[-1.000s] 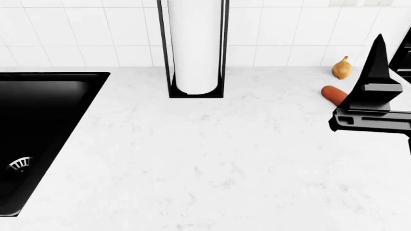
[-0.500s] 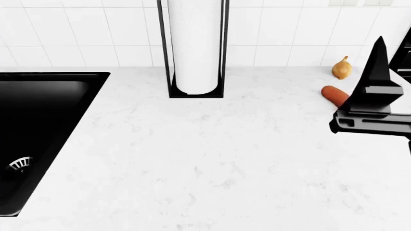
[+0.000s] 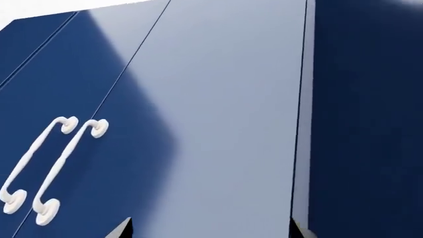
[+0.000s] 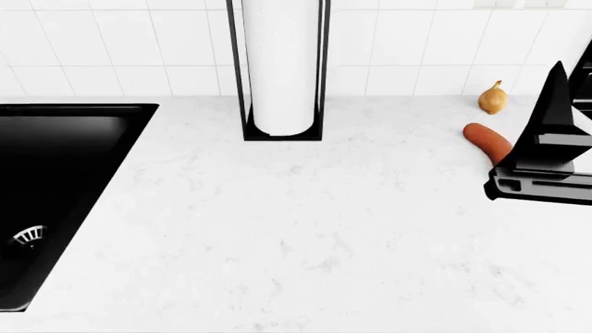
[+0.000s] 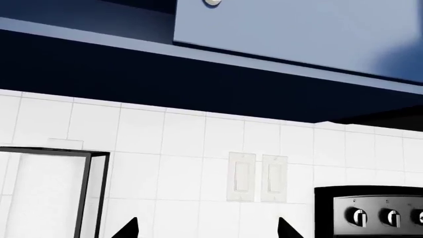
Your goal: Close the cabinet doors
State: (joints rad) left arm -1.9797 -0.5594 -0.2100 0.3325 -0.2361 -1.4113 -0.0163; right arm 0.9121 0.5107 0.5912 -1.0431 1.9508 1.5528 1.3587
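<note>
In the left wrist view, blue cabinet doors fill the frame. A pale-lit door lies straight ahead of my left gripper, which is open with nothing between its fingertips. A darker door adjoins it across a thin seam, and two white handles sit on the doors at the other side. In the right wrist view, an upper blue door with a small knob stands out from the dark cabinet underside above. My right gripper is open and empty, raised at the counter's right.
A black sink is set in the white counter at the left. A paper towel roll in a black stand is at the back. An onion and a sausage lie back right. Wall switches and stove knobs are nearby.
In the head view my right gripper has shifted to the right and slightly down, uncovering more of the sausage. Nothing on the counter has moved.
</note>
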